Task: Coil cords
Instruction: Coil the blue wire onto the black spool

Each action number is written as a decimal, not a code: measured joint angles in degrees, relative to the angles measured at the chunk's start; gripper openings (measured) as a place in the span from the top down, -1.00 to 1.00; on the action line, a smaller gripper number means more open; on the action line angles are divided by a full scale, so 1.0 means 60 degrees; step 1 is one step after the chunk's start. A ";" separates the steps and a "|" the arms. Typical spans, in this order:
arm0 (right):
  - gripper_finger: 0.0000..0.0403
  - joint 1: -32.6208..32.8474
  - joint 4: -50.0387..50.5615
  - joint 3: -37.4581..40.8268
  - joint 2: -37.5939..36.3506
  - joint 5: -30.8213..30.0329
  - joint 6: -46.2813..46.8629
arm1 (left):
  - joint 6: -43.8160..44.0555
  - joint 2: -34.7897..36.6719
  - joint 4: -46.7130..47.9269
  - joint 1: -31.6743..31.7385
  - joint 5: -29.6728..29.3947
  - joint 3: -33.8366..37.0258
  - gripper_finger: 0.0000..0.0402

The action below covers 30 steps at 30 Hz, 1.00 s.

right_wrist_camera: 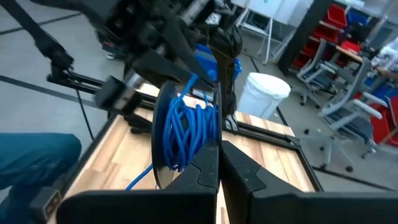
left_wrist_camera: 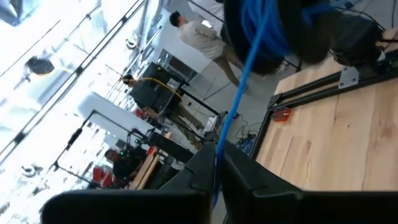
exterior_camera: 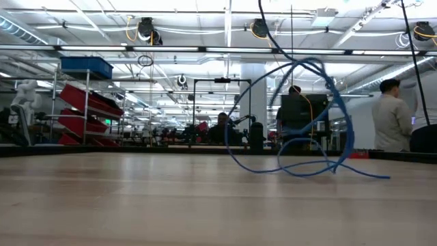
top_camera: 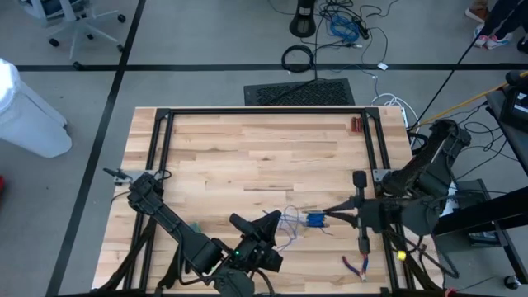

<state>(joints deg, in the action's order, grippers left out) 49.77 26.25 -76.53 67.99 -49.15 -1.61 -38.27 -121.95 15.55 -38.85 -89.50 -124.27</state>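
Loose loops of the blue cord [exterior_camera: 300, 123] stand up from the wooden table [exterior_camera: 136, 198] in the middle right of the low view. From above, the right gripper [top_camera: 323, 218] sits at the lower middle of the picture, pinching the rim of the spool the blue cord is wound on. Just left of it, the left gripper [top_camera: 270, 223] is pressed together on the thin cord.

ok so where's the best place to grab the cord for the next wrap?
Probably the slack strand of the cord just beside its wound bundle, approached from the left arm's side. The right gripper pinches the spool's rim, and the loose loops trail toward the left gripper.
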 joint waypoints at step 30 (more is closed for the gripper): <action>1.00 0.1096 -0.0850 0.0000 -0.0219 -0.4194 -0.0205 | 0.4181 -0.0022 0.2951 -0.0022 0.2670 0.0026 0.44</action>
<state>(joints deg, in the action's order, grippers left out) 56.35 21.15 -76.53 66.67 -74.31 -2.85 -13.18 -122.08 33.26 -38.98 -73.48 -124.11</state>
